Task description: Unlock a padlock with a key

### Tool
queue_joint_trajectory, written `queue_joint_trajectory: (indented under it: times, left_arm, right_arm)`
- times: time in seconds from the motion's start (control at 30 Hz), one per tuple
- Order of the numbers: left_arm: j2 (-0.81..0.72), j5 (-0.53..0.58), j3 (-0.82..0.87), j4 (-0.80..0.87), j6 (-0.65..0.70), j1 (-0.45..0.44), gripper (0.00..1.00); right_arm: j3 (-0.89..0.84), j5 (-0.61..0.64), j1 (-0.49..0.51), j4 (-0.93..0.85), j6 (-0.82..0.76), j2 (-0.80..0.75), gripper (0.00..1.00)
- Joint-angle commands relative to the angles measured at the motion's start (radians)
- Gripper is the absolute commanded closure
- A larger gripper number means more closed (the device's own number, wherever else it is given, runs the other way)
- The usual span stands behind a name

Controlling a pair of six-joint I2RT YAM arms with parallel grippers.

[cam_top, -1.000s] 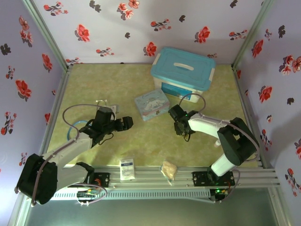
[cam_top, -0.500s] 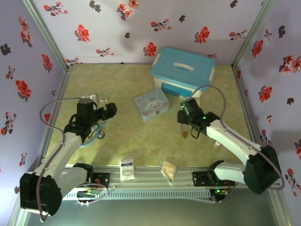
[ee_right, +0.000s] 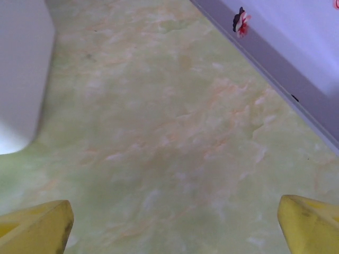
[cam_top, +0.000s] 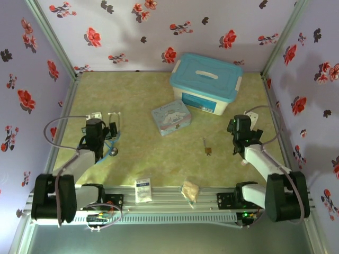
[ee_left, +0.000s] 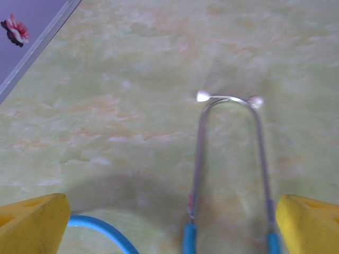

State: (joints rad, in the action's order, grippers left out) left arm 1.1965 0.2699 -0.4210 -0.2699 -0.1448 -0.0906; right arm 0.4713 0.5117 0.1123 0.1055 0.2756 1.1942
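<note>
- We see the padlock (cam_top: 208,152) lying on the table (cam_top: 159,159), right of its middle, toward the near edge, apart from both grippers.
- A thin pale sliver touching its far end may be the key (cam_top: 204,142); we cannot tell.
- The left gripper (ee_left: 172,214), by the left edge, has its fingers wide and empty above the stethoscope (ee_left: 228,100).
- The right gripper (ee_right: 175,211), by the right edge, has its fingers wide and empty.

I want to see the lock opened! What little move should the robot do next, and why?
Probably the right hand should swing toward the tiny brass-gold metal padlock, lying untouched on the mottled green table: that hand is open, empty and nearest.
</note>
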Motion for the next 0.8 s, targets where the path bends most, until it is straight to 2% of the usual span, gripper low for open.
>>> queue_joint_trajectory:
  times: [0.0,0.1,0.2,0.27,0.37,0.43,0.47,0.5,0.53,0.57,0.7,0.77]
  left_arm:
    - [0.101,0.024,0.015,-0.276,0.087,0.033,0.0]
    - [0.148,-0.027,-0.009,-0.306,0.086,0.066,0.0]
    - [0.194,-0.112,0.004,-0.422,0.056,0.115,0.0]
    - [0.256,-0.161,0.016,-0.512,0.039,0.151,0.0]
    - [0.256,-0.182,0.017,-0.514,0.049,0.153,0.0]
    - [0.257,-0.184,0.018,-0.517,0.051,0.15,0.0]
    - [0.262,-0.196,0.017,-0.52,0.056,0.151,0.0]
    - [0.276,-0.216,0.018,-0.535,0.067,0.147,0.0]
    - [0.312,-0.229,0.032,-0.591,0.073,0.144,0.0]
    - [0.365,-0.24,0.057,-0.712,0.083,0.141,0.0]
    - [0.342,-0.216,0.039,-0.62,0.089,0.131,0.0]
    - [0.347,-0.189,0.036,-0.631,0.096,0.118,0.0]
  right_arm:
    - [-0.052,0.056,-0.029,0.347,-0.114,0.09,0.01]
    - [-0.038,0.001,-0.042,0.392,-0.122,0.141,0.02]
    - [-0.107,-0.028,-0.046,0.656,-0.144,0.186,0.02]
    - [-0.102,-0.096,-0.062,0.706,-0.142,0.246,0.02]
    - [-0.112,-0.214,-0.062,0.805,-0.186,0.331,0.02]
    - [-0.122,-0.24,-0.06,0.872,-0.202,0.376,0.01]
    - [-0.12,-0.233,-0.06,0.882,-0.198,0.381,0.01]
    - [-0.102,-0.219,-0.062,0.813,-0.185,0.363,0.01]
    - [-0.083,-0.215,-0.066,0.764,-0.174,0.357,0.01]
    - [-0.091,-0.229,-0.074,0.794,-0.173,0.366,0.01]
    - [-0.093,-0.226,-0.074,0.791,-0.174,0.363,0.01]
    - [-0.093,-0.226,-0.074,0.801,-0.176,0.365,0.01]
